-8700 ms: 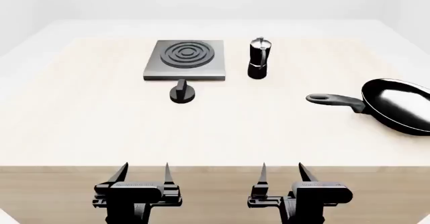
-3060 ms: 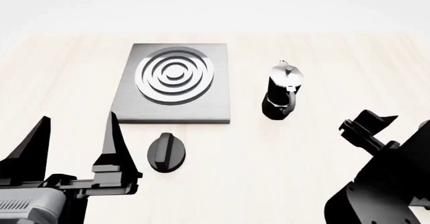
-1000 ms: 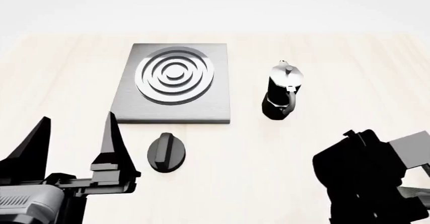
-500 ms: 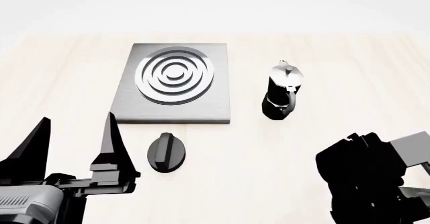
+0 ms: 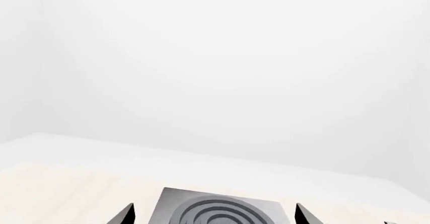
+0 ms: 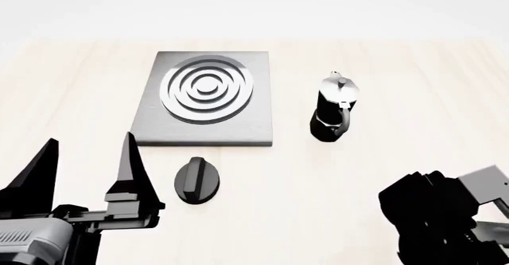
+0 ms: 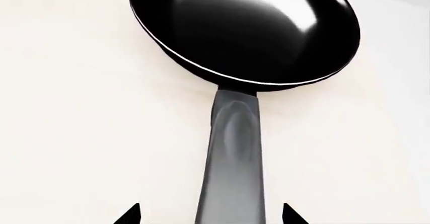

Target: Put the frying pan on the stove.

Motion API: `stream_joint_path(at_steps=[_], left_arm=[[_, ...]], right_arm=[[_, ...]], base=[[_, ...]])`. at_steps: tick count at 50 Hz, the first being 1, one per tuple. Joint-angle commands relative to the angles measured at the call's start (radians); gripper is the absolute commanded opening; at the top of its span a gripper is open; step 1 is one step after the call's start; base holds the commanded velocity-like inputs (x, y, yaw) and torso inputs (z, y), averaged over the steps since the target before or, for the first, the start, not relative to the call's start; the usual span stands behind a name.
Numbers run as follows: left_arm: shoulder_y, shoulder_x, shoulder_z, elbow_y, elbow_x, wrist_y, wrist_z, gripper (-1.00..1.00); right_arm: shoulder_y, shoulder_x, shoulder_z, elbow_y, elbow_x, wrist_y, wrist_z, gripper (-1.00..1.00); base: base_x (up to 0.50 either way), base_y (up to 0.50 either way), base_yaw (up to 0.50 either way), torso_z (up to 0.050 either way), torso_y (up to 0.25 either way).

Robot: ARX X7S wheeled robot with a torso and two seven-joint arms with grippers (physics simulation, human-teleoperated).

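At far left of the head view, black left gripper (image 6: pixel 86 170) with two pointed fingers spread wide apart, holding nothing, raised above the pale wooden tabletop (image 6: pixel 397 80). Next, flat square grey metal stove (image 6: pixel 207 97) with raised concentric rings; small black round knob (image 6: pixel 196 180) just in front. Further right, upright black-and-silver moka pot (image 6: pixel 335 107). At far right, bulky black right arm (image 6: pixel 433 223), fingers hidden there. In the right wrist view, round glossy black frying pan (image 7: pixel 243 30) lying on the table, long handle (image 7: pixel 234 158) running between the parted fingertips of the right gripper (image 7: pixel 209 215), not clamped.
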Motion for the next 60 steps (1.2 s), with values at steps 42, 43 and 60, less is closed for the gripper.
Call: stream_joint_path(at_steps=[42,43,60], left_arm=[[-0.001,-0.02,0.022,-0.002,-0.002,0.018,-0.024,1.0],[0.0,-0.021,0.023,-0.003,-0.001,0.019,-0.024,1.0],[-0.004,-0.025,0.034,-0.017,0.002,0.028,-0.025,1.0]], right_arm=[[-0.05,0.014,0.003,0.097,0.064,-0.077,-0.088,-1.0],[-0.054,0.018,-0.006,0.084,0.061,-0.079,-0.094,-1.0],[-0.045,0.04,-0.02,-0.022,0.092,-0.055,-0.08,-1.0]], base=[[0.0,0.0,0.0,0.0,0.0],[0.0,0.0,0.0,0.0,0.0],[0.0,0.0,0.0,0.0,0.0]])
